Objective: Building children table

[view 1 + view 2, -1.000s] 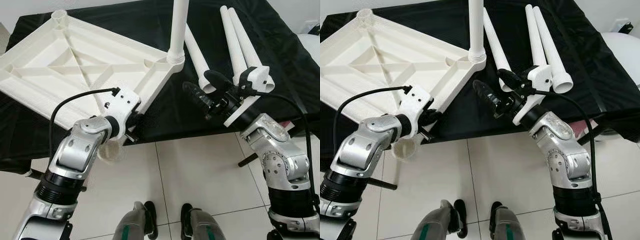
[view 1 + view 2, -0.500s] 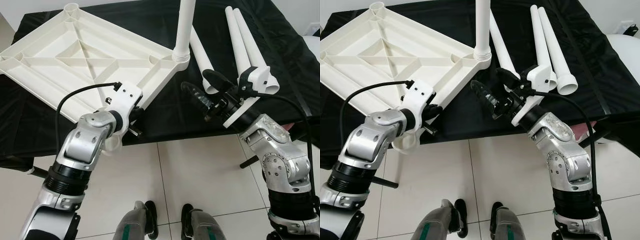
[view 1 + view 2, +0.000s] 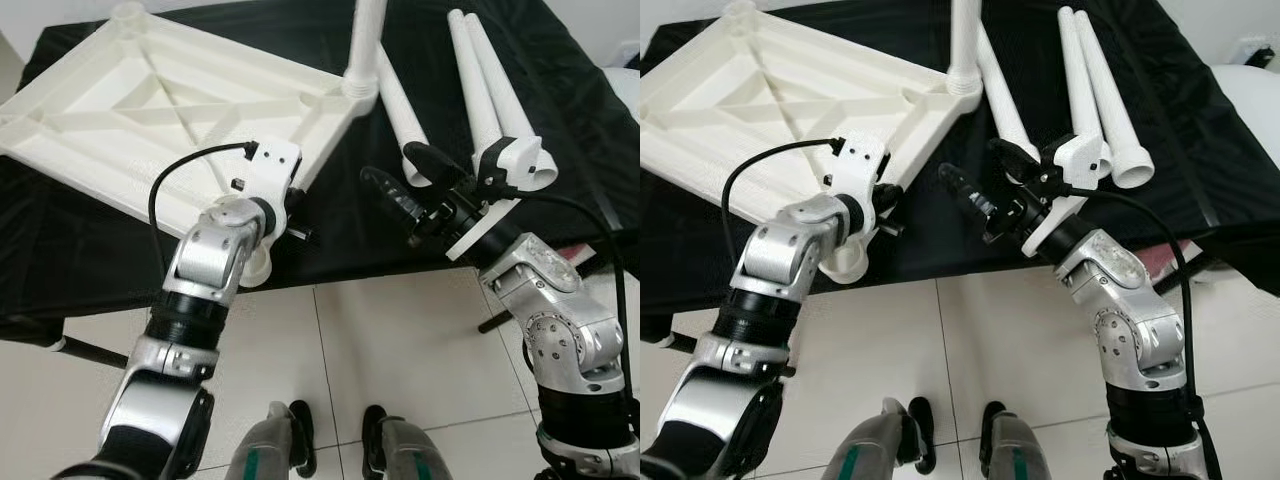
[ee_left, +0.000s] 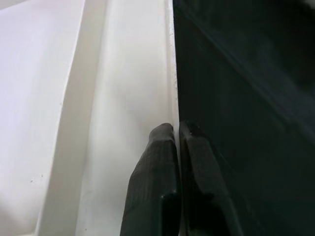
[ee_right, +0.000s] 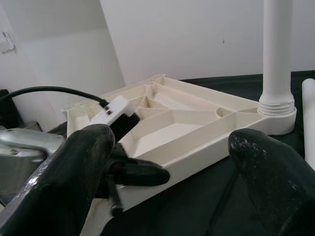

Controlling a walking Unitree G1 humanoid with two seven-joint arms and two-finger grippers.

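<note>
The left tool pinches the near rim of the upturned white table frame, while the right tool, wide open and empty, hovers nearest the loose legs, which point away.

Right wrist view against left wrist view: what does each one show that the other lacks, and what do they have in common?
The right wrist view alone shows the right gripper's two black fingers spread wide apart, the upright leg standing in a corner socket, the ribbed underside of the overturned white tabletop, the left arm's wrist with its cable, and the wall behind. The left wrist view alone shows the left gripper's fingers pressed together along the tabletop's edge. Both share the white tabletop and the black cloth under it.
</note>
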